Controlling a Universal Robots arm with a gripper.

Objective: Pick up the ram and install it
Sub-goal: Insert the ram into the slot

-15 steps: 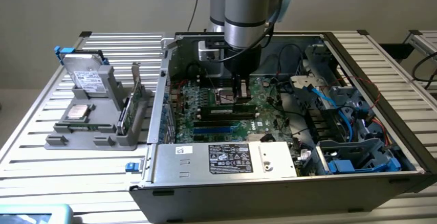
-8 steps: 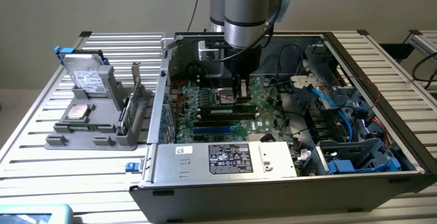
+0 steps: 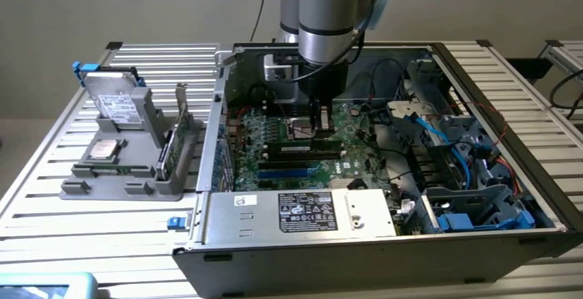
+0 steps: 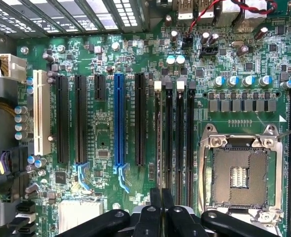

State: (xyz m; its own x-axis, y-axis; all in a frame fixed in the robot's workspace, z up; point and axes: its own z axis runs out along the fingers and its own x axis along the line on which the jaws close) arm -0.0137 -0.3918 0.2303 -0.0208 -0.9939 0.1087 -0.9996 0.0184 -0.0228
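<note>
We see the gripper (image 3: 319, 130) down inside the open case (image 3: 510, 155), low over the motherboard (image 4: 105, 143). Its fingers (image 4: 155, 197) are pinched together on a thin strip that we read as the ram (image 4: 158, 143), seen edge-on. The ram runs straight out from the gripper in line with the outermost memory slot, next to three bare slots (image 4: 180, 138). We can't tell whether it is seated or only just above the slot. The empty CPU socket (image 4: 239, 173) is just beside the gripper on the far side of those slots, and the blue slot (image 4: 118, 118) is near on the other side. Well apart from the gripper, outside the case, a grey fixture (image 3: 119, 176) on the bench (image 3: 54, 210) holds a hard drive (image 3: 114, 97) and an expansion card (image 3: 177, 142).
</note>
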